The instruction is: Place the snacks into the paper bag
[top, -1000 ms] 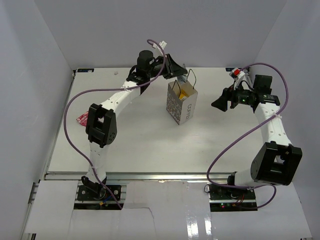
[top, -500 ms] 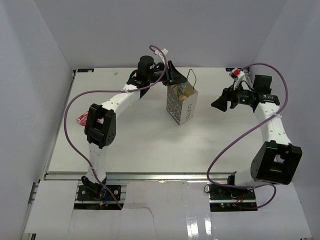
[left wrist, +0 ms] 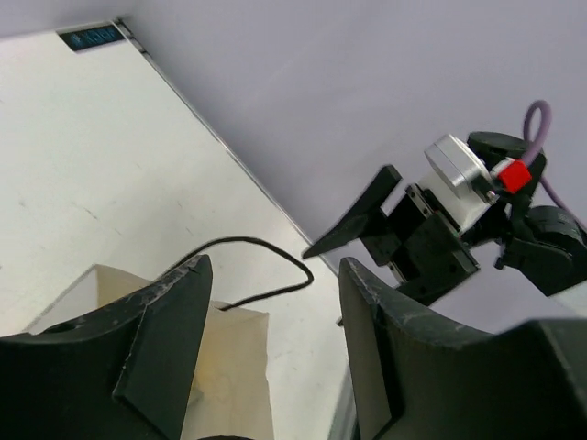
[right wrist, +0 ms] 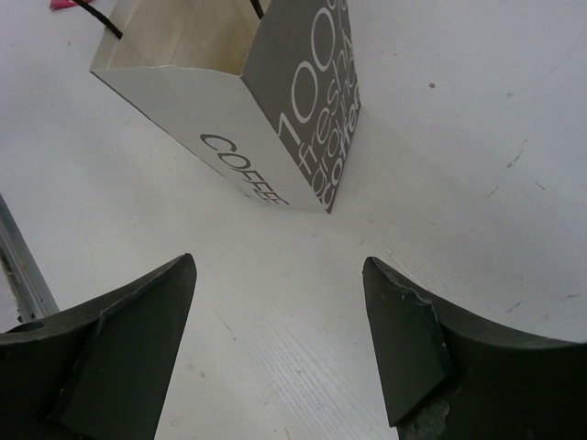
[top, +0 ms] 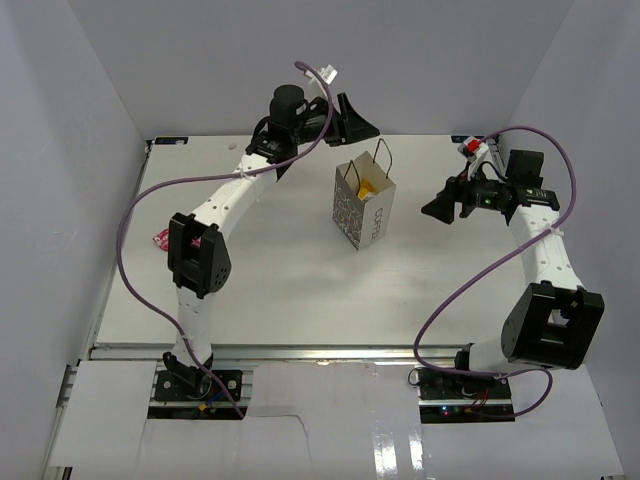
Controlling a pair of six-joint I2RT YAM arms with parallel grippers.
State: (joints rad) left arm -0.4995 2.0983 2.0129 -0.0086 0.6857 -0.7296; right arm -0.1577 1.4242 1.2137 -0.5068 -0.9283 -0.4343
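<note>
— Up and back goes the left tool (top: 360,120). Half a second ago it was dipped at the mouth of the small white paper bag with thin black cord handles and grey COFFEE lettering (top: 365,208). Now it hangs clear above the bag's far rim.

— Carrying anything?

— No. Its wrist view shows the two fingers apart with nothing between them. The bag's open rim sits below and just ahead of them, one cord handle looping up.

— So the drop is made?

— I judge so. A yellow crinkly packet (top: 371,184) lies inside the bag, seen through the open top, beneath and in front of the left tool. The bag stands upright on the white surface (top: 280,270) and has not shifted.

— And the right tool (top: 437,204)?

— Unmoved. It hovers with fingers spread and empty, the bag straight ahead of it and well apart. Its camera looks at the lettered face and the dark side panel.

— What is left?

— At least one. A pink-red wrapped packet (top: 160,237) lies at the surface's edge, far behind the left tool, beside that arm's elbow. I can see no other packets, and whatever else is in the bag is hidden.

— Next, then?

— Probably the left arm swings back for the pink one, since it lies on that side. The bag must not be knocked on the way.
</note>
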